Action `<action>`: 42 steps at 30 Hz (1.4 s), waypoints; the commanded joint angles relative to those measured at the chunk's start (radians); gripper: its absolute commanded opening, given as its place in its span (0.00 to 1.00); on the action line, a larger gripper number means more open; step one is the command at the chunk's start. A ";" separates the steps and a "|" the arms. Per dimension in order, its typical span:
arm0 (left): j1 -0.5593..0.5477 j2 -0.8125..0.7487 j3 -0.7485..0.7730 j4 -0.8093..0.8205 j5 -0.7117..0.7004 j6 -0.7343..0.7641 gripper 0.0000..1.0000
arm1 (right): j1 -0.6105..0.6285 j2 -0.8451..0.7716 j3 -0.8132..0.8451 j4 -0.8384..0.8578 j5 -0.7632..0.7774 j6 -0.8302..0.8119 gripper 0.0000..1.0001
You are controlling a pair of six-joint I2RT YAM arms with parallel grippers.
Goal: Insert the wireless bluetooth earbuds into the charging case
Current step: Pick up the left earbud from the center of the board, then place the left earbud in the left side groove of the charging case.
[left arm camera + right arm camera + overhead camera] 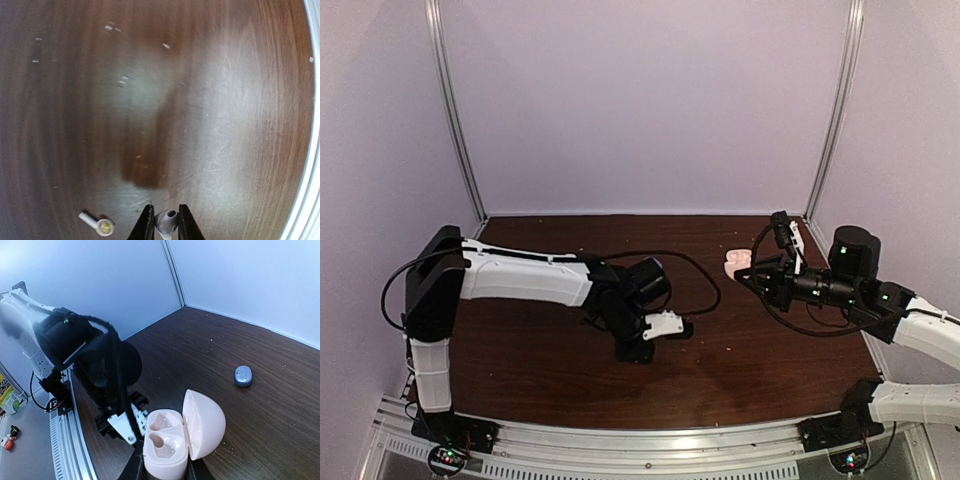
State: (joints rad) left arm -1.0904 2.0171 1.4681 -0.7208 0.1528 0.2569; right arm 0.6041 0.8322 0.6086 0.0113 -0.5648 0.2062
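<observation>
The left tool point(165, 210) stands narrow, its two fingers pressed to either side of a grey earbud point(166, 221) that sits low on the worktop point(225, 125). The bud's dark opening is turned up, away from the tool. A stemmed white earbud point(97, 224) lies flat just to the left in the wrist view, with its stem slanting away up and left.

The charging case point(167, 440) is gripped at its base by the right tool point(165, 470) and held above the worktop. Its lid hangs open to one side and both wells are empty and face up. From above, the case lies to the right of the left tool and farther back, well apart from it. By my reading, the pinched bud must travel right and away to reach a well, and the left arm is the one to carry it.

The worktop is dark wood grain, scuffed and flecked. A small blue case point(243, 375) rests far off on it. Pale walls point(650, 100) close the space in.
</observation>
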 commanded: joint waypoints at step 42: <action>-0.001 -0.665 -0.356 1.060 -0.001 -0.224 0.12 | 0.299 0.258 0.078 0.521 0.137 -0.273 0.00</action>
State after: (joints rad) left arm -1.0821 1.3544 1.1381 0.2188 0.1608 -0.0082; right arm 0.8753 1.1061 0.7013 0.4599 -0.4881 0.0418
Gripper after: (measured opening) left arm 0.149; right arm 0.212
